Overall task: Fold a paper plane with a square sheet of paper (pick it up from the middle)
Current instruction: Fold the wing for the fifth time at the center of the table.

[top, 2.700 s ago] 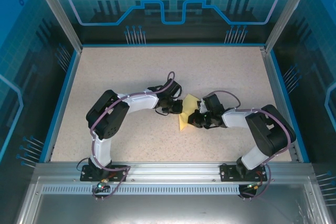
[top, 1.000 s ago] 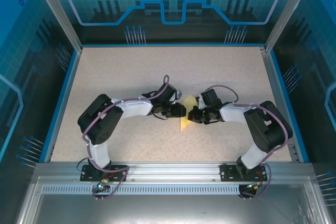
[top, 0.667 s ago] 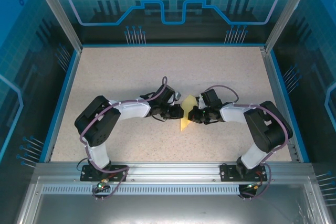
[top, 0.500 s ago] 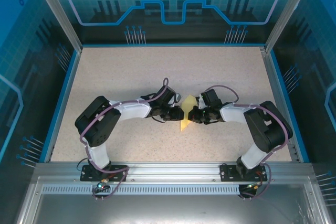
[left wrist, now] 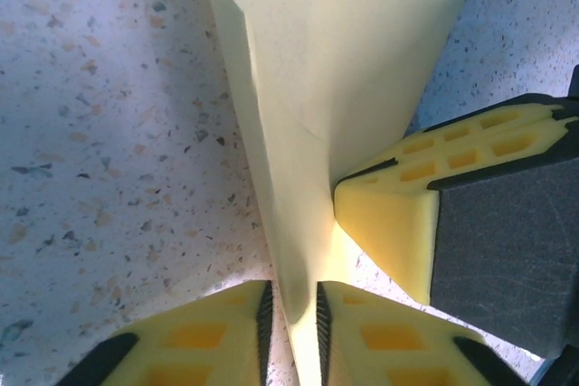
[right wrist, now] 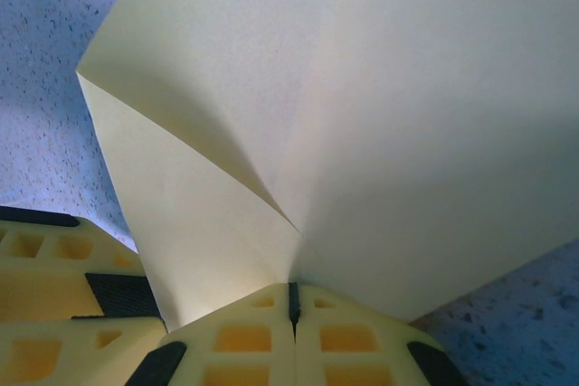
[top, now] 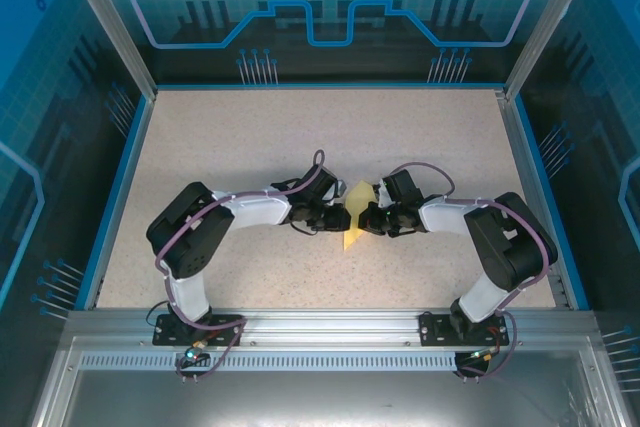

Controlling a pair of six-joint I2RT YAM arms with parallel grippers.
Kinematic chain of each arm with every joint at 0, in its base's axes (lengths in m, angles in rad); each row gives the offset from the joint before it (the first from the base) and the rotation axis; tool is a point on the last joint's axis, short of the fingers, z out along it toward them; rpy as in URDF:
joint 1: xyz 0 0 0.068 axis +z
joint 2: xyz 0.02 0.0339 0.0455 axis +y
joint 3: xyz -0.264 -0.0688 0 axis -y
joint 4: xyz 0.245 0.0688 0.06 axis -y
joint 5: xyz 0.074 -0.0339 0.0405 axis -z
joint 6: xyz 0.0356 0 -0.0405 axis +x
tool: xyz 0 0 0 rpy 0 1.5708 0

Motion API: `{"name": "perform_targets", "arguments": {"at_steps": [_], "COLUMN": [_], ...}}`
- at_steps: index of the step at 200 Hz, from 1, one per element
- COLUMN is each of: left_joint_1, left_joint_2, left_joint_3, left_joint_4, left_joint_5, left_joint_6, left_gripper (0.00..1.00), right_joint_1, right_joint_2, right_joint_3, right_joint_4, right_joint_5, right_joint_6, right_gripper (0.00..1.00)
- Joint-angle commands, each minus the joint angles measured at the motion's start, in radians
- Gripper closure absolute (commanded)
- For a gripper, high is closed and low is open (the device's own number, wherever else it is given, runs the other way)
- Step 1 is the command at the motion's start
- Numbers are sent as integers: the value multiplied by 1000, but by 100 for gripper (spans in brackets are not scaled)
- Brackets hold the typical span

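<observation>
Sheet of paper [top: 349, 236], pale yellow and already creased, sits at the middle of the table [top: 250, 137]. Left gripper [left wrist: 294, 300], reaching in from the table's left half, is closing on a folded ridge of the sheet. Right gripper [right wrist: 292, 294], reaching in from the table's right half, is clamped tight on the sheet where its creases converge.

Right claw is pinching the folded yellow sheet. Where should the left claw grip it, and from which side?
Grip the folded yellow sheet on its raised crease, where the layers tent up into a narrow ridge. Come in from the side opposite the right claw, with the left claw fingers straddling that ridge, then squeeze.
</observation>
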Motion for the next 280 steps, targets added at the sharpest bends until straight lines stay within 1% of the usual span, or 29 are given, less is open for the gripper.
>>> {"name": "perform_targets", "arguments": {"at_steps": [1,46,67,90,113,161,227,280], "left_joint_1": [-7,-6,-11,-16,-24,-66,-92,-108], "left_joint_2": [18,28,38,44,58,85,96,108], "left_joint_3": [31,45,62,83,112,186,215,245], "left_joint_4": [-7,-38,-71,-116,-144,-221,-287,-298], "left_joint_5": [11,-1,-20,-54,-71,-138,-238,-255], "left_joint_6": [23,38,58,87,106,162,207,211], "left_gripper": [85,96,98,98,98,98,100,99], "right_joint_1": [-16,-15,-16,-16,-16,-16,-38,-43], "right_joint_2": [-11,-33,-54,-79,-85,-48,-60,-32], "right_joint_3": [-21,-16,-15,-16,-21,-25,-46,-33], "right_joint_4": [-14,-20,-29,-39,-27,-20,-53,-38], "right_joint_5": [0,-3,-1,1,-6,-1,17,9], "right_joint_6": [0,0,-1,-2,3,0,-20,-21], "right_gripper": [96,95,92,90,89,92,93,93]}}
